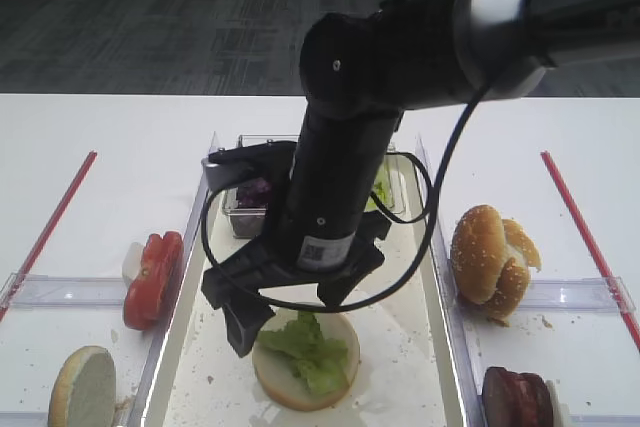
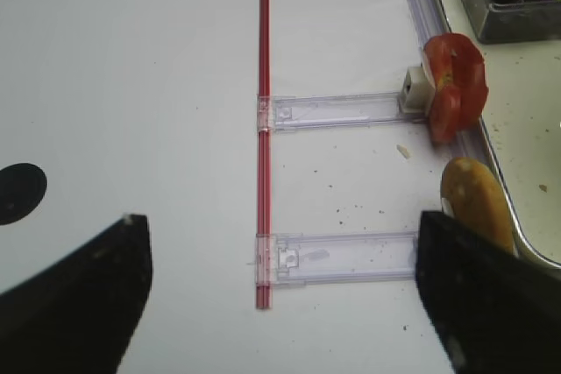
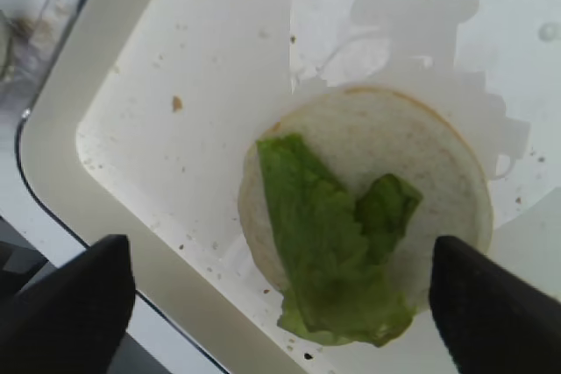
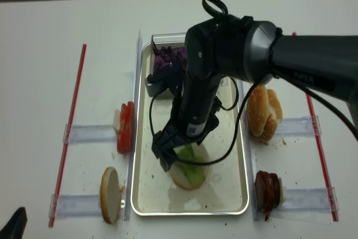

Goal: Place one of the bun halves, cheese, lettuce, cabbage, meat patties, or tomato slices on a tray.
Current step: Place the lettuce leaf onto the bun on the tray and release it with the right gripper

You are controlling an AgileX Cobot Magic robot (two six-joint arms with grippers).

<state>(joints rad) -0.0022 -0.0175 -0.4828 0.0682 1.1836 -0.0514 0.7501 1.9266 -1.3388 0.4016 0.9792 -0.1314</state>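
Observation:
On the cream tray (image 1: 400, 347) (image 3: 175, 172) lies a bun half (image 1: 305, 377) (image 3: 438, 172), cut face up, with a lettuce (image 1: 305, 342) (image 3: 324, 243) piece on top. My right gripper (image 1: 290, 312) (image 3: 280, 313) (image 4: 176, 155) hangs open just above them, one finger on each side, holding nothing. The left gripper (image 2: 280, 295) stands open over bare table left of the tray. Tomato slices (image 1: 152, 277) (image 2: 451, 85) and another bun half (image 1: 82, 387) (image 2: 478, 203) stand on edge to the left. Bun halves (image 1: 490, 257) and meat patties (image 1: 518, 397) sit to the right.
Clear tubs at the tray's far end hold purple cabbage (image 1: 255, 190) (image 4: 168, 57) and more lettuce (image 1: 383, 187). Red strips (image 1: 50, 222) (image 1: 590, 237) run along both sides of the table. Clear plastic holders (image 2: 342, 111) carry the ingredients. The right arm's cable loops over the tray.

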